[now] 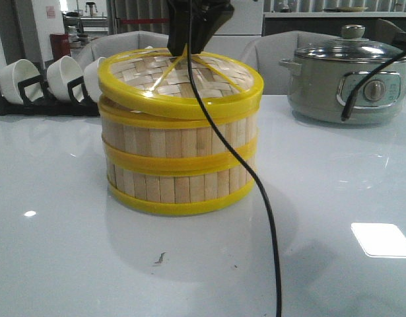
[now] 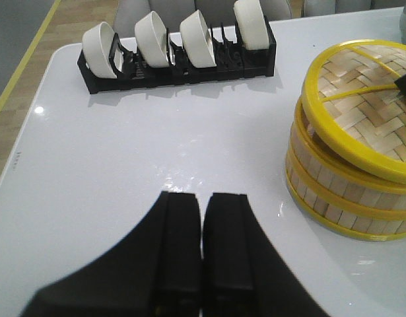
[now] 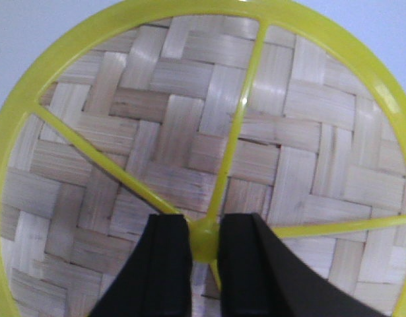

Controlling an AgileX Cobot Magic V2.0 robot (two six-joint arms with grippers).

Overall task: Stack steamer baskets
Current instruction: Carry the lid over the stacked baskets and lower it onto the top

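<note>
A stack of two round steamer baskets of pale bamboo slats with bright yellow rims (image 1: pixel 179 168) stands mid-table on a glossy white tabletop (image 1: pixel 335 198), topped by a woven bamboo lid with a yellow rim and yellow spokes (image 1: pixel 183 82) that sits tilted, one edge raised above the upper basket's rim.

The right gripper (image 3: pixel 204 241), seen closest from its own wrist camera, has its black fingers closed on the lid's yellow central hub where the spokes meet. The front view shows only that arm's dark body above the lid, with a black cable (image 1: pixel 269 218) hanging down in front of the stack; the grip itself is hard to make out there.

The left gripper (image 2: pixel 203 218) hovers over bare tabletop, its two fingers pressed together with nothing between them. Its camera alone shows the full black rack holding four white bowls on edge (image 2: pixel 179 49), well apart from the stack. The front view alone shows the grey-green electric pot with a glass lid (image 1: pixel 348 79) at the table's far right.
</note>
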